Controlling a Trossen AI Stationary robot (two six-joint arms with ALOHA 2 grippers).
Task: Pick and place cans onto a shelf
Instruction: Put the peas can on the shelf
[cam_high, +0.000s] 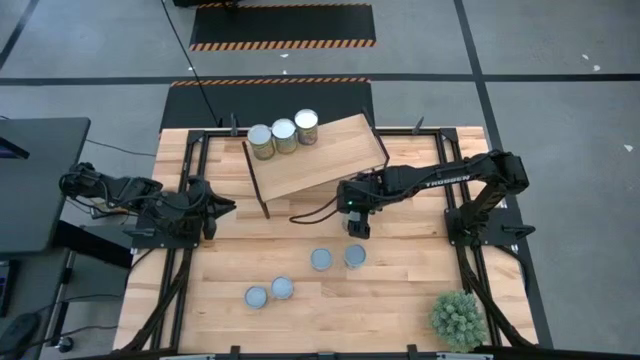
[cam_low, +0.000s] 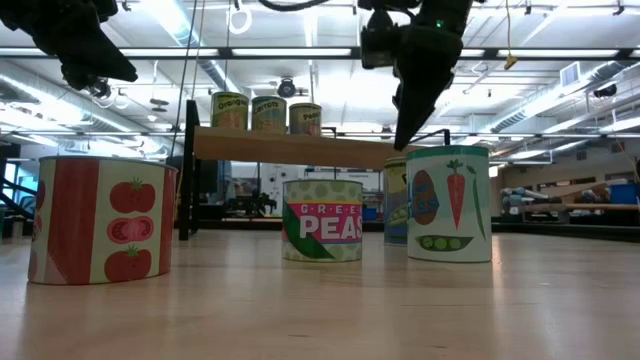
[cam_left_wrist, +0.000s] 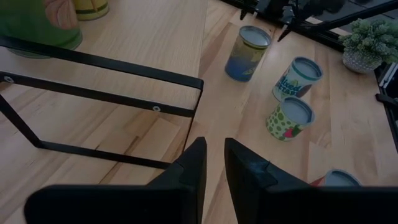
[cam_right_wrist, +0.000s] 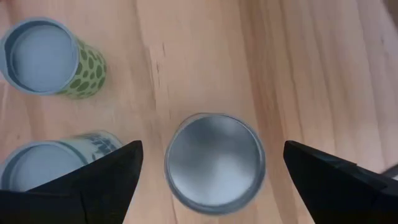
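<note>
I have the right claw (cam_high: 356, 232) hanging over the table (cam_high: 400, 300), fingers spread wide and empty, pointing straight down. Directly under it in the right wrist view sits a can (cam_right_wrist: 215, 160) standing upright, its round silvery top facing the camera and its long axis vertical; there is bare wood on both sides of it, between its rim and each finger. In the high view this is the can (cam_high: 355, 256) mostly hidden beneath the claw, with two others just in front of it and two more (cam_high: 283, 288) (cam_high: 257, 297) nearer the front edge, all upright and apart from each other.

Three cans (cam_high: 284, 135) stand upright in a close row along the far end of the shelf (cam_high: 330, 160), whose plank sits at a slant across the back of the table; the rest of the plank is bare.

The left claw (cam_high: 222, 207) waits at the left side beside the shelf's black frame, its fingers nearly together with a narrow gap, holding nothing. The plant (cam_high: 458, 319) sits at the front right corner, well apart from the cans.
</note>
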